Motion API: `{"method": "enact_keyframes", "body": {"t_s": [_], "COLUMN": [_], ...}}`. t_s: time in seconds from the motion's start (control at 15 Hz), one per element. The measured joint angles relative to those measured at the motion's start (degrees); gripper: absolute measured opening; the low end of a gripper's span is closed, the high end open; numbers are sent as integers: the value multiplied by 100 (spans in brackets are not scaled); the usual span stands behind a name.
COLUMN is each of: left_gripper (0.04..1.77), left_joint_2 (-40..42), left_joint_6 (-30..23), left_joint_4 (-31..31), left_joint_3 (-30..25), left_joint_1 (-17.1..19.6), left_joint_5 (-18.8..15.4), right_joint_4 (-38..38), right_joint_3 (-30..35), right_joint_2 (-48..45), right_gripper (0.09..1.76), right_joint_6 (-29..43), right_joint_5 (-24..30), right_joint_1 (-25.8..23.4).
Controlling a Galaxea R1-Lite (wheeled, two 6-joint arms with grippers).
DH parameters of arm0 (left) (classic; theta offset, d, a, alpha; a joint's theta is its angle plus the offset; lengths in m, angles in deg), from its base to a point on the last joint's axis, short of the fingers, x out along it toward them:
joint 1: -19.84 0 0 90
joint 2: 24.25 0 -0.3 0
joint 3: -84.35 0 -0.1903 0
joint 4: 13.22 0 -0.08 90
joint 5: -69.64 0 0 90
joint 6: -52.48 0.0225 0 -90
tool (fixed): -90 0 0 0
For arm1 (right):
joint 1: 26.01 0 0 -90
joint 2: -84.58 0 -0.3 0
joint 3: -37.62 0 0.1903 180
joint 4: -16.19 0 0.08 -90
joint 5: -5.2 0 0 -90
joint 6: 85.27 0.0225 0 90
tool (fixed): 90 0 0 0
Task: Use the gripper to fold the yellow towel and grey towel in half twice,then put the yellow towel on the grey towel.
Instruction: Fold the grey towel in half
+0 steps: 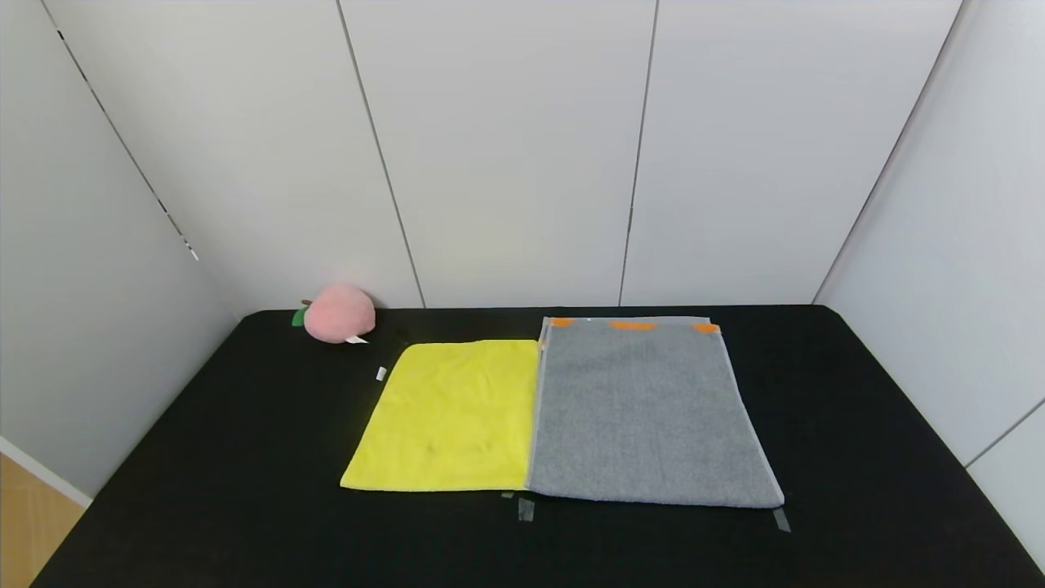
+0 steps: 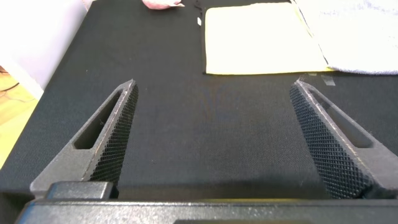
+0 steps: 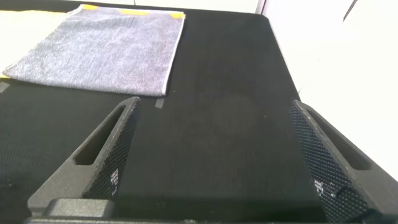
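The left tool (image 2: 211, 134) hangs well above bare black cloth at the near left of the bench (image 1: 857, 425), fingers spread wide apart and holding nothing; the right tool (image 3: 214, 149) does the same at the near right — both outside the head view. On the bench, the grey towel (image 1: 649, 412) lies flat and unfolded right of centre, with orange stripe marks along its far end and a pale edge down its side. The yellow towel (image 1: 449, 416) lies flat just beside it on the left — their long edges touch or nearly touch, and their near edges roughly line up. A pink plush peach (image 1: 339, 313) with a green leaf sits at the far left corner, well apart from the towels. Small grey tape marks (image 1: 526, 509) sit just off the grey towel's near corners.
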Motion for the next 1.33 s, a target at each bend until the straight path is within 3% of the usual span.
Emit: {"method": "enact_keyframes", "body": {"t_s": [1.33], "left_gripper": [172], "left_joint_2": [0], "left_joint_6": [-7], "left_joint_4": [-2], "left_joint_3": [0], "left_joint_1": [0], "left_joint_5": [-5], "right_joint_4": [-6], "right_joint_3": [0], "right_joint_2": [0], "right_gripper": [171], "right_joint_6": [-6], "right_joint_5": [2], "right_joint_1": [0]}}
